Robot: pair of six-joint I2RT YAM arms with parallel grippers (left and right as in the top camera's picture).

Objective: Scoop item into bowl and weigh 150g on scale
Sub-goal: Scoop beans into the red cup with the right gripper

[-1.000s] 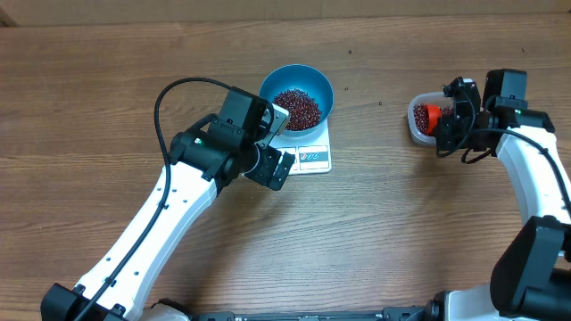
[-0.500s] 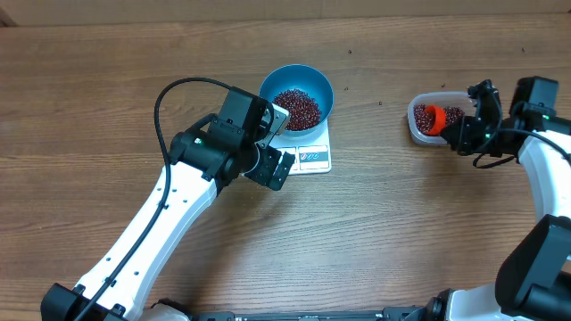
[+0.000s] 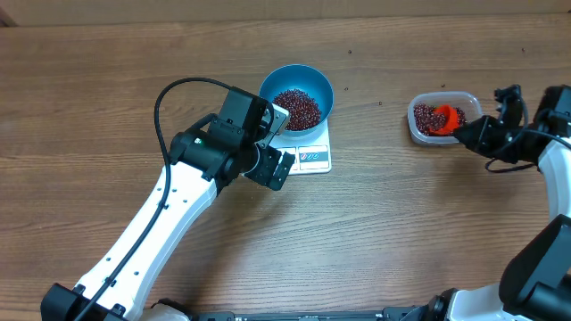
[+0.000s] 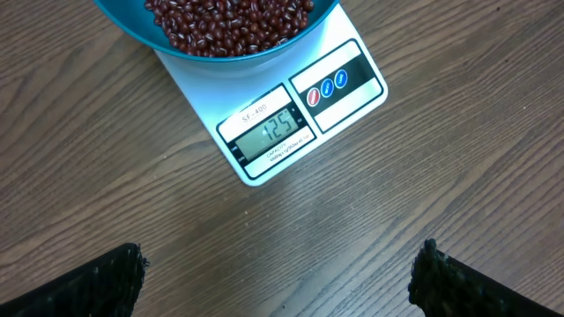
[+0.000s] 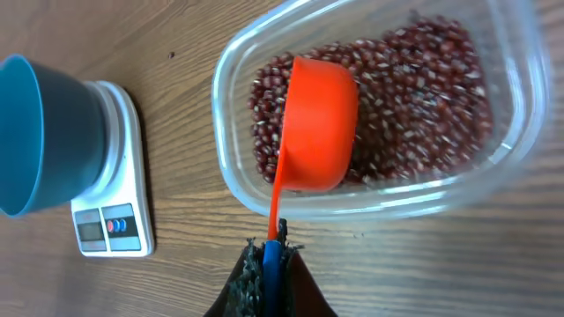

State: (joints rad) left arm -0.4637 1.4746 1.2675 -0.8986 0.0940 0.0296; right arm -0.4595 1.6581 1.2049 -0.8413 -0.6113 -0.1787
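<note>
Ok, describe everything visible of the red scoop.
The bright orange-red plastic scoop has a round deep cup and a thin flat handle. The shut right pincer clamps the handle's end. The cup sits inside the clear plastic tub, over the small dark red-brown beans, its smooth outside showing, its inside visible from overhead.

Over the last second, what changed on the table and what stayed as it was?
The right gripper, shut on the red scoop by its handle, drew back toward the overhead view's right edge, dragging the scoop across the clear tub. Nothing was grabbed or released. The open left gripper, scale, blue bowl and beans stayed put.
</note>
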